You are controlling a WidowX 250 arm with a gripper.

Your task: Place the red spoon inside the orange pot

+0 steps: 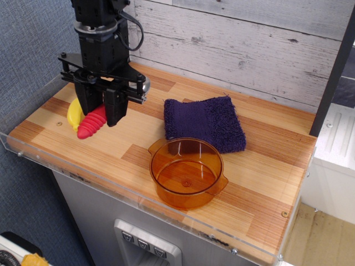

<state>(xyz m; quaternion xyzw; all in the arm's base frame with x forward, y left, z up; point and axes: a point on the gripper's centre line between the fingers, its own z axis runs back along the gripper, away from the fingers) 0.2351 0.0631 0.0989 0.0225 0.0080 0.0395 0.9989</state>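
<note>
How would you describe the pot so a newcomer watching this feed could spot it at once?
Start at the wooden table and look to its front edge, near the middle. The pot stands there, just in front of the purple towel. It is the only see-through thing there: round, amber-orange, shallow, with two small side handles and nothing inside.

Bright, even indoor light; soft shadows, slightly grainy focus.

red spoon aloft, orange pot upright
</note>
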